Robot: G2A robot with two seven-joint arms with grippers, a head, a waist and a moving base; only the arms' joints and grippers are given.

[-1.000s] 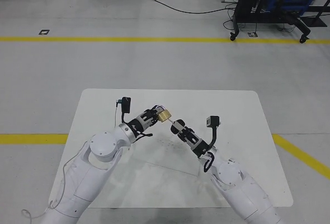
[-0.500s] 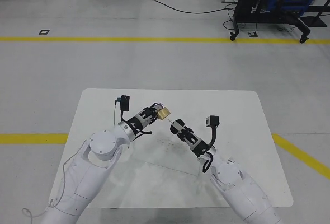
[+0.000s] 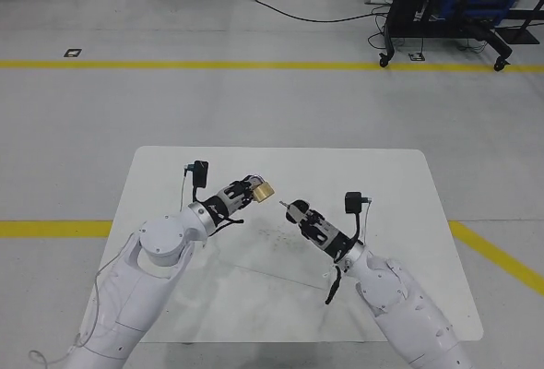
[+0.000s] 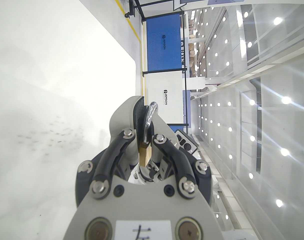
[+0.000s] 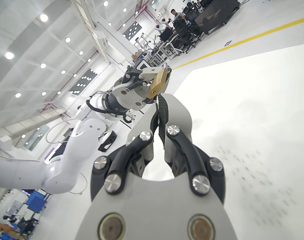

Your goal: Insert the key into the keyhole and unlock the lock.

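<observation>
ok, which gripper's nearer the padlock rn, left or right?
Left. The left gripper is shut on the padlock itself. The right gripper, shut on the key, points at it with a clear gap between.

key (image 5: 157, 101) mostly inside right fingers (image 5: 175, 112)

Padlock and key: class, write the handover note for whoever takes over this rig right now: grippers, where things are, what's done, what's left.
Left gripper: shut on the brass padlock, held above the white table, keyhole end facing the other arm.
Right gripper: shut on the key, tip aimed at the padlock, a small gap apart.
Done: both things picked up and roughly lined up.
Left: insert the key, turn it, unlock.
</observation>
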